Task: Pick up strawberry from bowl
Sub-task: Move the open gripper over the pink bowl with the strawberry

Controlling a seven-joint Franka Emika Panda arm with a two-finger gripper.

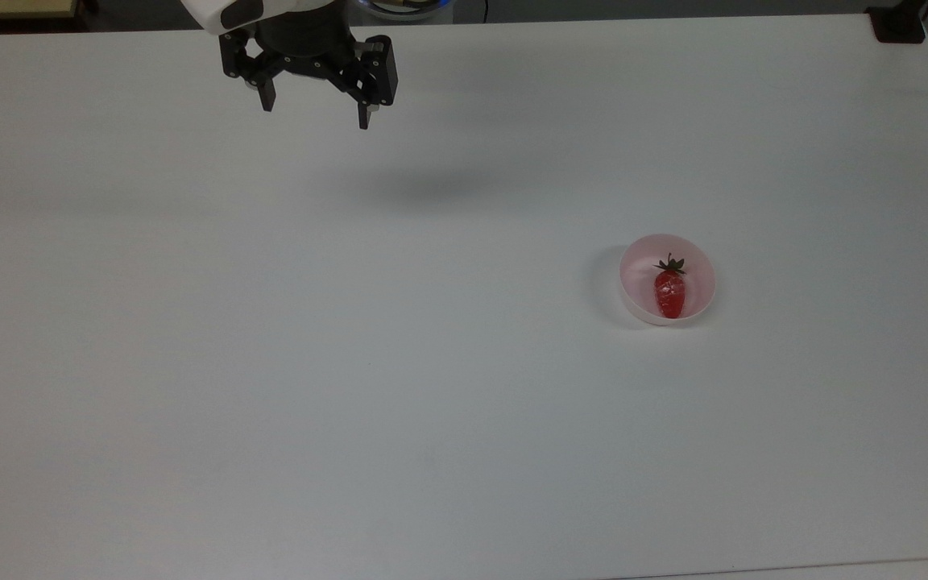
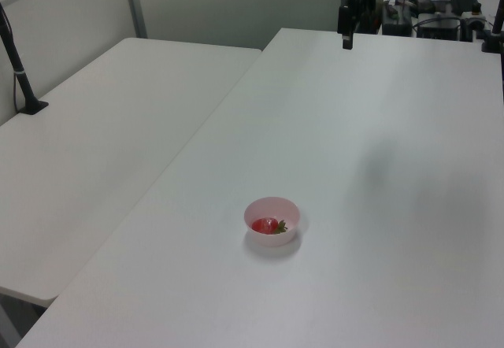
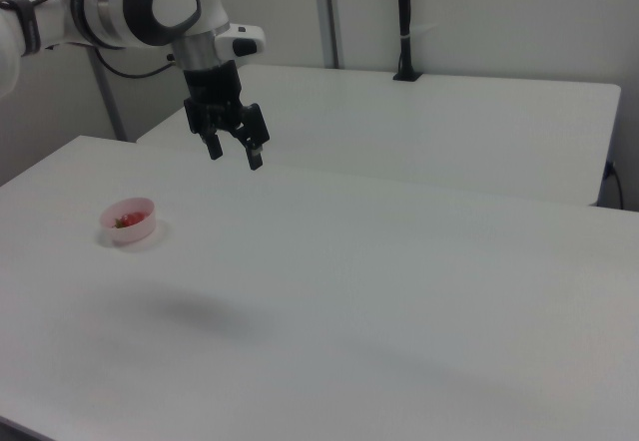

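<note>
A red strawberry with a dark green cap lies inside the pale pink bowl on the white table, toward the top view's right. The same bowl holds the strawberry in the left view, and the bowl sits at the right view's left with the strawberry as a red speck. My gripper hangs high above the table at the top view's upper left, far from the bowl. Its black fingers are spread apart, open, with nothing between them. The gripper also hangs in the right view, right of the bowl.
A second white table adjoins the work table along one long side. A black post stands clamped on that second table. Cables and equipment crowd the far end behind the arm. The gripper's shadow falls on bare tabletop.
</note>
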